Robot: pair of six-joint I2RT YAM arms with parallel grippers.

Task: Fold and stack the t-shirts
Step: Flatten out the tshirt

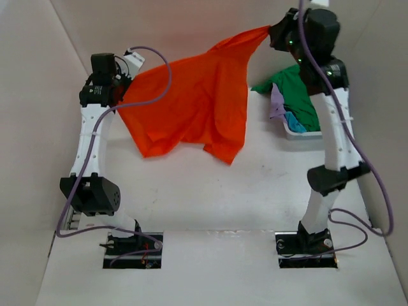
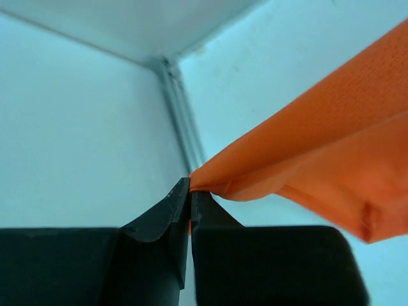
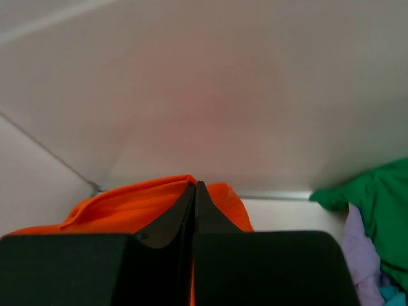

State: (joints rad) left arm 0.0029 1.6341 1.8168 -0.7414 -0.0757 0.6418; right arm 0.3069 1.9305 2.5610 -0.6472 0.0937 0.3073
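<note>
My left gripper (image 2: 190, 191) is clamped on one edge of the orange t-shirt (image 1: 191, 102), and my right gripper (image 3: 194, 186) is clamped on the opposite edge. The shirt hangs stretched between them over the table (image 1: 255, 191). The green t-shirt (image 1: 298, 95), lavender t-shirt (image 1: 276, 103) and teal t-shirt (image 1: 294, 122) are heaped in the basket (image 1: 307, 134) on the right.

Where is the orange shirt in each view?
Top: orange shirt hangs upper middle, stretched between left hand and right hand.
Left wrist: orange shirt at right, corner pinched by left hand.
Right wrist: orange shirt low, left of centre, pinched by right hand.
Shared landmark: green shirt, in top and right wrist views only.
</note>
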